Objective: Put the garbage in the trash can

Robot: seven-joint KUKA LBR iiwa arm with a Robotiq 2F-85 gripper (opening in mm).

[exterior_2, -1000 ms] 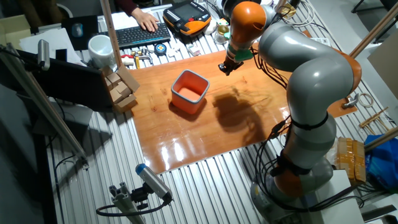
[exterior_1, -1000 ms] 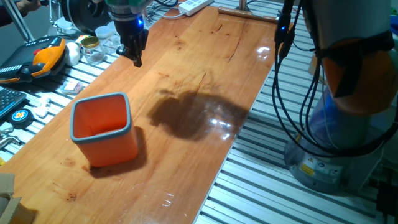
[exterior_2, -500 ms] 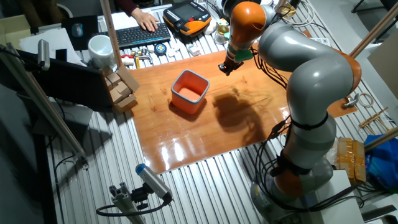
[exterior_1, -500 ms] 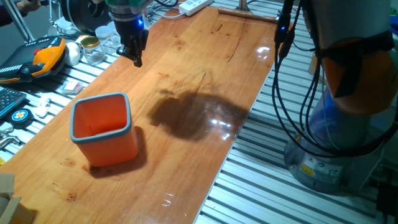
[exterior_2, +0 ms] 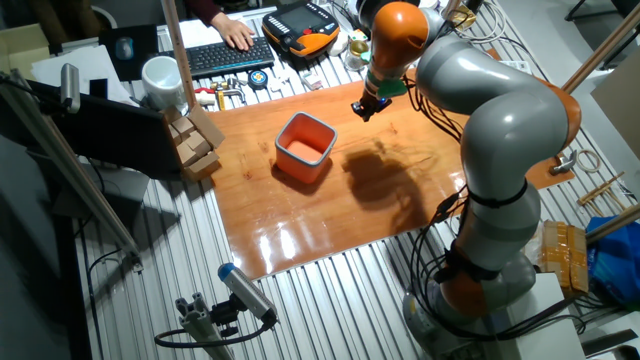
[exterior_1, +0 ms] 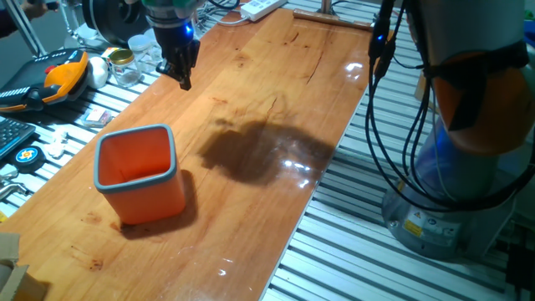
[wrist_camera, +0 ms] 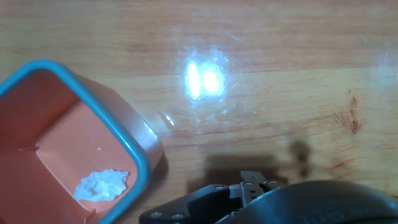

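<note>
The trash can (exterior_1: 138, 171) is an orange bin with a grey rim, standing on the wooden table at the front left. It also shows in the other fixed view (exterior_2: 305, 147). In the hand view the garbage (wrist_camera: 101, 185), a small crumpled white wad, lies on the floor of the trash can (wrist_camera: 140, 155). My gripper (exterior_1: 184, 79) hangs above the table beyond and to the right of the bin, well clear of it; it also shows in the other fixed view (exterior_2: 362, 110). It holds nothing and its fingers are fully shut.
Beside the table's left edge lie an orange-and-black tool (exterior_1: 63, 73), a clear jar (exterior_1: 124, 65), a smooth white ball (exterior_1: 99, 71) and a keyboard (exterior_2: 225, 57) with a person's hand on it. A white mug (exterior_2: 160, 78) and wooden blocks (exterior_2: 195, 140) stand nearby.
</note>
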